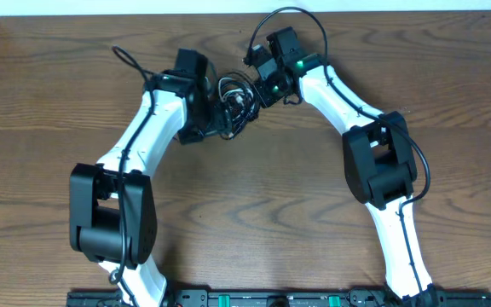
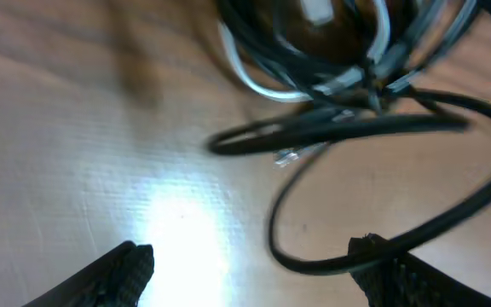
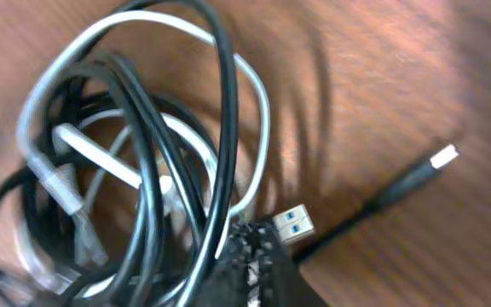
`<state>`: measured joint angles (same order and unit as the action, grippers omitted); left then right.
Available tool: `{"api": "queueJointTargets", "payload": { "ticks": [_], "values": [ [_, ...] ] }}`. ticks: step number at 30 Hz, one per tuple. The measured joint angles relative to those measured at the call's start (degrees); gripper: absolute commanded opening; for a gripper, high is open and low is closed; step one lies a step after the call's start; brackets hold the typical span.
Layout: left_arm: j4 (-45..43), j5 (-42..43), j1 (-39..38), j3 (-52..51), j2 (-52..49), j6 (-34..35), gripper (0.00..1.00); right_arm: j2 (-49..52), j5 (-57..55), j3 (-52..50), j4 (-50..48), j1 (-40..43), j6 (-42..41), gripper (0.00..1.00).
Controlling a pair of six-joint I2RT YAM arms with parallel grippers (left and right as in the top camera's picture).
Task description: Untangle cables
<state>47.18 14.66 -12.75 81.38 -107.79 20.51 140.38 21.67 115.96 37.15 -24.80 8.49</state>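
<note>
Overhead, cables: one knotted bundle on the wooden surface, between the two arm ends.
Overhead, left arm: tip at the bundle's left edge.
Overhead, right arm: tip at the bundle's upper right.
Left wrist, left jaws: apart, a dark fingertip in each lower corner.
Left wrist, cables: tangled along the top; a black loop sags down to the right-hand fingertip.
Right wrist, right jaws: together at the bottom edge; strands run in under the tip, and I cannot tell if they are pinched.
Right wrist, cables: black cords and a white cord coiled at left; a blue plug just beside the jaws; a silver plug apart at right.
</note>
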Motion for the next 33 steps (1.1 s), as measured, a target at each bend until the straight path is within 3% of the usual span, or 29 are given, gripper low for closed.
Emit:
{"api": "queueJointTargets", "payload": {
  "ticks": [4, 8, 13, 21, 29, 33],
  "values": [
    [5.4, -3.8, -2.8, 6.1, 0.0, -2.5, 0.80, 0.3, 5.6, 7.1, 7.1, 2.4, -1.6, 0.18],
    [3.9, -6.2, -4.2, 10.3, 0.0, -6.0, 0.80, 0.2, 12.0, 13.7, 16.2, 7.4, -3.5, 0.31],
    [8.6, -5.6, -4.2, 10.3, -1.4, -11.2, 0.80, 0.3, 13.6, 13.9, 25.3, 9.4, -6.3, 0.36],
    [2.7, -9.5, -4.3, 10.3, -5.0, -15.8, 0.79, 0.3, 14.6, 13.9, 27.6, 8.8, -6.6, 0.41],
    [-4.5, -14.9, -4.2, 10.2, -12.9, -14.9, 0.49, 0.3, 14.8, 13.9, 28.2, 8.4, -6.7, 0.42],
    [-7.0, -16.4, -3.4, 10.2, -13.7, -12.8, 0.24, 0.3, 14.6, 13.9, 28.2, 8.4, -8.0, 0.42]
  ]
}}
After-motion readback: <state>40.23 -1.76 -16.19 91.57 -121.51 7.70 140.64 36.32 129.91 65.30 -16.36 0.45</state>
